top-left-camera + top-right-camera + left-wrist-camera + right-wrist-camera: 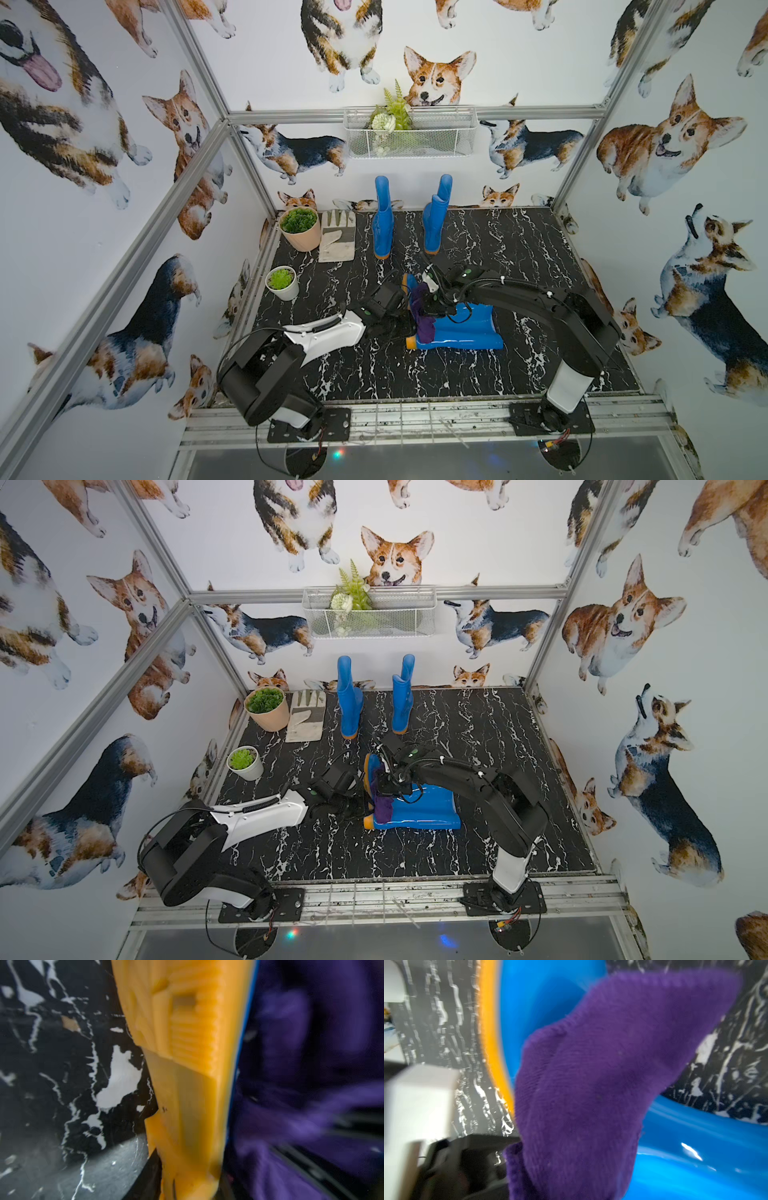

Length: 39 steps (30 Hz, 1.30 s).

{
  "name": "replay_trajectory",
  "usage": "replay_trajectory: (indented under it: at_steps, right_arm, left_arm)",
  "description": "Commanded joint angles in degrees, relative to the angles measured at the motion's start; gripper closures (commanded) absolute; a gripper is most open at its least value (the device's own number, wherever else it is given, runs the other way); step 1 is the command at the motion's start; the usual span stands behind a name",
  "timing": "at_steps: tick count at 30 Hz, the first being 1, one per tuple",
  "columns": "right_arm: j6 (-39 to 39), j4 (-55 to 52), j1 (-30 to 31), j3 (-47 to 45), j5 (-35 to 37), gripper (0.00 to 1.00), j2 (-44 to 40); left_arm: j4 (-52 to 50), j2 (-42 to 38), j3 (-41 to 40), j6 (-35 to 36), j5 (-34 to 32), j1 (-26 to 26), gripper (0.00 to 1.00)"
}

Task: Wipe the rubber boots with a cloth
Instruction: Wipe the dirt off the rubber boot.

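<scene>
Near the middle of the black, white-veined marble tabletop (528, 266): one glossy bright-blue rubber boot (469, 332) (428, 812) with an orange-yellow sole (197, 1053). Lies flat on its side, shaft toward the right arm, sole turned to the left arm.

Draped over its foot and ankle in both top views: the fuzzy dark-purple cloth (424, 326) (384, 808). Pinched at its upper end in the tightly closed right gripper (430, 305), and touches the blue rubber below. Fills much of the right wrist view (591, 1084).

At the heel end, the left gripper (400, 326): jaws partly apart, ribbed sole between them, a dark finger against each side, so a hold on the boot.

Upright by the back wall, well apart from both arms: two blue boots (433, 226), side by side with a gap between them. Beside the left one, a pale grey-beige work glove (337, 237) and a peach pot (301, 239) of green leaves. Nearer, a small white pot (283, 289) with a succulent.
</scene>
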Motion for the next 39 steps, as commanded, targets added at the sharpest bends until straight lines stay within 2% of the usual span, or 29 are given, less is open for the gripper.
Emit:
replay_trajectory:
  at_steps: [1, 8, 11, 13, 16, 19, 22, 26, 30, 32, 36, 39]
  right_arm:
    - [1.75, 0.98, -3.79, -4.5, -1.78, 1.0, -0.11]
    - [-3.65, -2.31, -22.92, -18.43, 0.22, 1.0, -12.4]
    - [-5.91, -6.33, -25.27, -17.31, 3.04, 1.0, -17.38]
    - [-5.54, -7.52, -23.21, -15.06, 3.67, 1.0, -18.95]
    - [-3.96, -7.12, -14.5, -10.41, 7.0, 1.0, -17.95]
    - [-1.15, -4.02, -3.66, -4.72, 5.8, 1.0, -11.17]
    - [-0.01, -2.72, 3.9, 0.93, 3.35, 1.0, -2.18]
    - [-1.25, -4.08, 5.28, 1.4, 3.0, 1.0, 1.35]
    - [-2.3, -4.2, -2.44, -6.07, 3.92, 1.0, -2.38]
    - [-2.6, -2.4, -11.42, -13.5, 1.64, 1.0, -6.17]
    - [-5.35, -3.34, -26.28, -21.42, -3.11, 1.0, -12.81]
    - [-7.04, -6.31, -32.39, -21.91, -2.3, 1.0, -20.23]
  left_arm:
    - [-1.62, -0.35, -0.19, -0.87, -1.79, 0.0, 0.62]
    - [-2.01, 0.26, 0.06, -0.89, -1.38, -0.01, 0.63]
    - [-1.93, 0.61, 0.28, -0.84, -1.42, 0.0, 0.63]
    - [-1.47, 0.72, 0.03, -1.07, -1.46, -0.05, 0.63]
    - [-0.74, 0.63, -0.59, -1.57, -1.43, -0.01, 0.63]
    - [-0.89, 0.39, -0.59, -1.78, -1.57, -0.02, 0.63]
    - [-1.24, 0.11, -0.54, -2.02, -2.06, -0.01, 0.63]
    - [-1.79, 0.37, -0.25, -2.97, -2.97, 0.05, 0.64]
    - [-2.32, 0.63, -0.32, -3.42, -3.75, 0.29, 0.64]
    - [-2.76, 0.8, -0.25, -3.64, -4.11, 0.55, 0.64]
    - [-4.5, 1.86, 0.76, -4.23, -4.3, 1.57, 0.65]
    - [-5.43, 1.02, 1.72, -3.22, -5.05, 1.76, 0.6]
